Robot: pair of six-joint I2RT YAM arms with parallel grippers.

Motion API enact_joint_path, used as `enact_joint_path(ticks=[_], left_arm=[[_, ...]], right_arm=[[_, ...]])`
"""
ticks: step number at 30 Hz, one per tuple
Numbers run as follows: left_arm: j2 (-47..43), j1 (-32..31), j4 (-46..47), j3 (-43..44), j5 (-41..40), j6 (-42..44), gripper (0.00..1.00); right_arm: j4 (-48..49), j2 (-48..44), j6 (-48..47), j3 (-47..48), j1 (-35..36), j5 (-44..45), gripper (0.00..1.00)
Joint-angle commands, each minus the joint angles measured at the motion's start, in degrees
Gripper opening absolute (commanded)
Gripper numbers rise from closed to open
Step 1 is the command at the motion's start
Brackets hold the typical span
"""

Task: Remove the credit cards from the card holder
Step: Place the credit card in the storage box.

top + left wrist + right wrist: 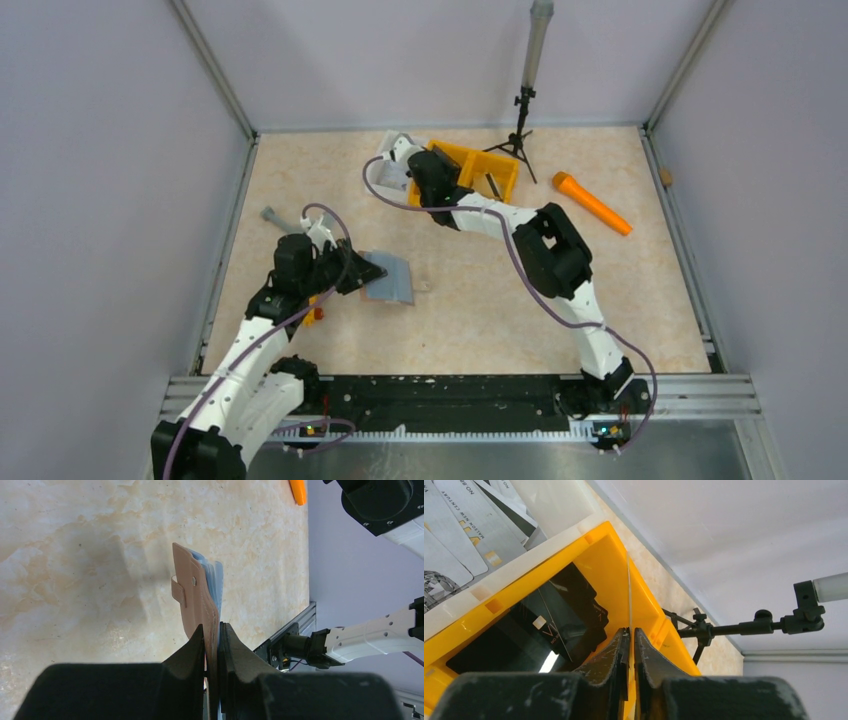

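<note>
Right wrist view carries the only legible print. Grey printed cards (471, 522) lying in a white tray (519, 564) at the left of that frame read "MAISON NEW CENTURY". Another line begins "NO BB" and is cut off by the frame edge. Gold chip contacts show on two of the cards.

The right gripper (629, 631) has its fingers closed to a sliver on an edge-on card (629, 590). The card appears as a thin pale line standing upright above the yellow bin (606, 555). Its faces are turned away, so any print cannot be read. A black card (574, 610) lies inside that bin; its markings are too small to read.

Left wrist view shows the left gripper (212, 630) clamped tight on one edge of the card holder (197, 597). The holder is reddish-brown outside with a tab and stud, and has pale blue layers on its other side. Whether it touches the table (75, 555) cannot be told.

Top external view gives the layout the wrist cameras lack. The card holder sits left of centre, showing blue-grey from above. It is well apart from the yellow bin at the far centre, where the right arm reaches. The white tray sits just left of the bin. An orange tube (592, 203) lies to the bin's right. A black tripod (519, 130) stands at the far edge and also shows behind the bin in the right wrist view.
</note>
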Motion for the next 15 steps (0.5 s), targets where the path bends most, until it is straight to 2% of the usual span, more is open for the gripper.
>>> enact_joint_path(ticks=[1,3,6,8,15], left_arm=[[-0.10,0.39,3.63,-0.10,1.36,-0.14,0.00],[-0.19,0.38,3.43,-0.07,1.40,-0.17,0.00],[-0.28,0.47,3.29,-0.02,1.49,-0.29,0.00],[-0.39,0.47,3.16,0.14,1.54,-0.35,0.00],[-0.82,0.56,3.08,0.34,2.45,-1.07,0.00]], right_arm=[[5.49,0.60,-5.66,-1.83,0.81,-0.86,0.20],[7.99,-0.47,-6.19,-4.44,0.90,-1.26,0.42],[7.85,-2.70,-4.39,-5.91,0.88,-4.04,0.57],[6.58,-4.04,-2.41,-5.90,0.97,-5.12,0.61],[0.55,-14.07,8.12,-9.05,1.16,-11.33,0.63]])
